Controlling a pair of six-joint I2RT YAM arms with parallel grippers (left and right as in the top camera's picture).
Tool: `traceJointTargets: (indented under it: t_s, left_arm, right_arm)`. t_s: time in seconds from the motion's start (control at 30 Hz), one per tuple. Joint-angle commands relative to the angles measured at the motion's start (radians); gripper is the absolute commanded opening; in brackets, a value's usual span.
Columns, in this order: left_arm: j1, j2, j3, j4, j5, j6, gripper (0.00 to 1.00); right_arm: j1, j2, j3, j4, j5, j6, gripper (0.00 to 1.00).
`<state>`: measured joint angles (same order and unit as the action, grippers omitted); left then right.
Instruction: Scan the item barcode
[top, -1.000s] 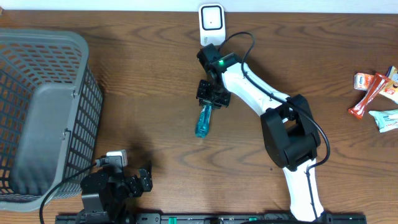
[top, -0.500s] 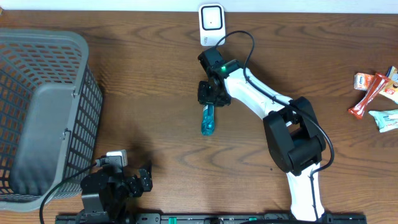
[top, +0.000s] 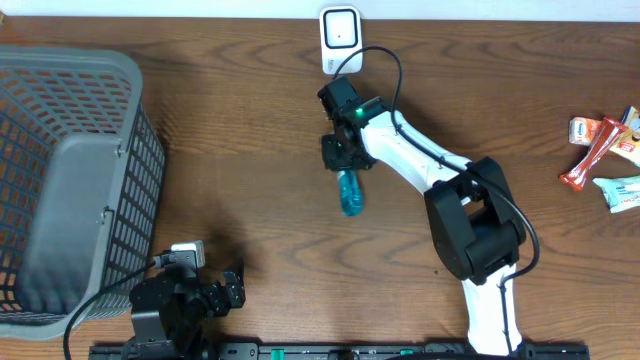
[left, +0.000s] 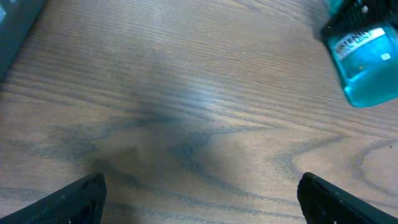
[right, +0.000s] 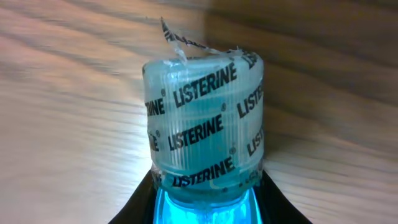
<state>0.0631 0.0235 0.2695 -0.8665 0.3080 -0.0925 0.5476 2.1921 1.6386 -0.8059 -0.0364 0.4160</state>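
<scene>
Listerine bottle (top: 349, 192), blue and clear, sits near the middle of the wooden table (top: 230, 120), at 6 o'clock from the white scanner (top: 340, 38) that stands at the table's far edge. The right gripper (top: 342, 152) holds the bottle at its capped end, and the body points away toward 6 o'clock. In the right wrist view the black fingers (right: 146, 193) press in on either side just below the cap, whose printed seal is torn at the top. Whether the bottle rests on the wood or hangs just above it is hard to tell. The left gripper (top: 232, 283) is at 7 o'clock on the table, fingers spread wide with nothing between them. A grey basket (top: 90, 70) stands at 9 o'clock, and snack packets (top: 600, 145) lie at 3 o'clock.
</scene>
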Motion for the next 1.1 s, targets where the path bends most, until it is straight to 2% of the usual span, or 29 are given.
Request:
traceJointTargets:
  t_s: [0.0, 0.13, 0.3, 0.6, 0.77, 0.97, 1.0, 1.07]
  left_arm:
    - [-0.004, -0.005, 0.002, -0.008, -0.003, 0.006, 0.98]
    - [-0.004, -0.005, 0.002, -0.009, -0.003, 0.006, 0.98]
    - [-0.004, -0.005, 0.002, -0.009, -0.003, 0.006, 0.98]
    - [-0.004, -0.005, 0.002, -0.009, -0.003, 0.006, 0.98]
    - [-0.004, -0.005, 0.002, -0.009, -0.003, 0.006, 0.98]
    - [-0.004, -0.005, 0.002, -0.009, -0.003, 0.006, 0.98]
    - [-0.004, -0.005, 0.002, -0.008, -0.003, 0.006, 0.98]
    - [-0.004, -0.005, 0.002, -0.009, -0.003, 0.006, 0.98]
  right_arm:
    - [0.006, -0.034, -0.024, -0.042, 0.371, 0.037, 0.01]
    - [0.042, -0.115, -0.024, -0.096, 0.571, 0.162, 0.01]
    - [0.098, -0.169, -0.024, -0.165, 0.719, 0.308, 0.01]
    - [0.190, -0.178, -0.024, -0.200, 0.873, 0.358, 0.01]
    - [0.226, -0.186, -0.024, -0.204, 0.993, 0.357, 0.01]
    - [0.229, -0.256, -0.024, -0.206, 0.924, 0.343, 0.01]
    - [0.229, -0.273, -0.024, -0.197, 0.916, 0.313, 0.01]
    - [0.233, -0.312, -0.024, -0.145, 0.895, 0.130, 0.01]
